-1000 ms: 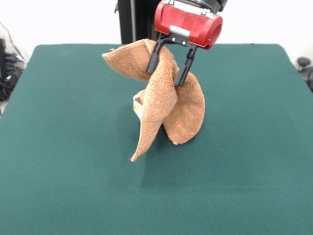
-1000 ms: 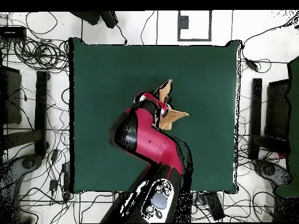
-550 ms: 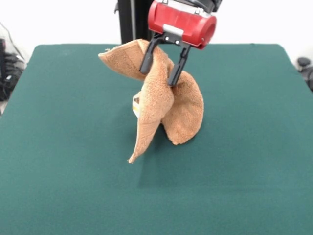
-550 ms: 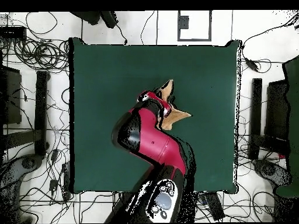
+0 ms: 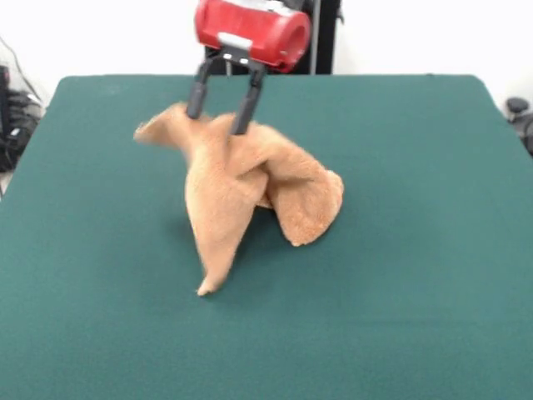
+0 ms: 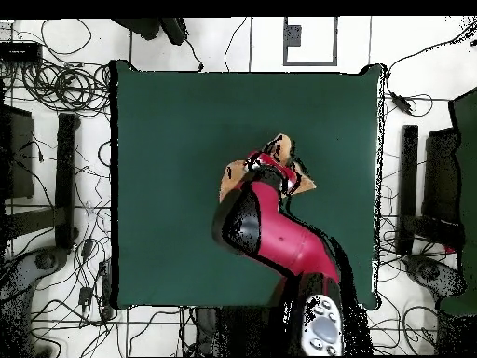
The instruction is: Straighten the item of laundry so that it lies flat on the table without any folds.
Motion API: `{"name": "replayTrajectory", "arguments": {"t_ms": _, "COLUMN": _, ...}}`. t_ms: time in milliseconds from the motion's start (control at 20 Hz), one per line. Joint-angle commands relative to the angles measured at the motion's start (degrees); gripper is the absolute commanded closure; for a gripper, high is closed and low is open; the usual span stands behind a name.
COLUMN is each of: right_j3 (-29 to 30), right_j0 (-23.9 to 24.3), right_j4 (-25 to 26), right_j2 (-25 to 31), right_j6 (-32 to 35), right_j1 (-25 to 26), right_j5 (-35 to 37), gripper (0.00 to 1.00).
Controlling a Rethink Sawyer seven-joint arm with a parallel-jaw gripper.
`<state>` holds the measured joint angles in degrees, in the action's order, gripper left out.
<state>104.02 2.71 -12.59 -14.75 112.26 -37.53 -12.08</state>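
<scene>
Right now the end effector (image 5: pixel 221 115) has its two dark fingers pinched on the top of the towel (image 5: pixel 241 187), holding it bunched and draped in folds. The towel's lower tips touch the green worktop (image 5: pixel 416 250) near its middle, under the red arm (image 6: pixel 275 228).

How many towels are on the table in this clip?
1. A single tan-orange towel sits near the middle of the green table, bunched and partly lifted under the tool. Nothing else lies on the table; the arm hides part of it from overhead.
</scene>
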Motion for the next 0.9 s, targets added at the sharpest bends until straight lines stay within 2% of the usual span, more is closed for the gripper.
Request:
{"name": "replayTrajectory", "arguments": {"t_ms": 50, "right_j3": 8.49, "right_j0": 5.52, "right_j4": 6.58, "right_j2": 13.14, "right_j6": 11.50, "right_j1": -3.15, "right_j5": 1.36, "gripper": 0.00}}
{"name": "replayTrajectory", "arguments": {"t_ms": 550, "right_j3": 7.81, "right_j0": 6.93, "right_j4": 8.73, "right_j2": 14.66, "right_j6": 10.90, "right_j1": -2.54, "right_j5": 0.91, "gripper": 0.00}}
{"name": "replayTrajectory", "arguments": {"t_ms": 750, "right_j3": 6.77, "right_j0": 11.42, "right_j4": 13.82, "right_j2": 20.03, "right_j6": 8.88, "right_j1": -0.96, "right_j5": 0.64, "gripper": 0.00}}
{"name": "replayTrajectory", "arguments": {"t_ms": 900, "right_j3": 6.33, "right_j0": 15.30, "right_j4": 18.00, "right_j2": 26.32, "right_j6": 10.34, "right_j1": 1.83, "right_j5": -2.08, "gripper": 0.00}}
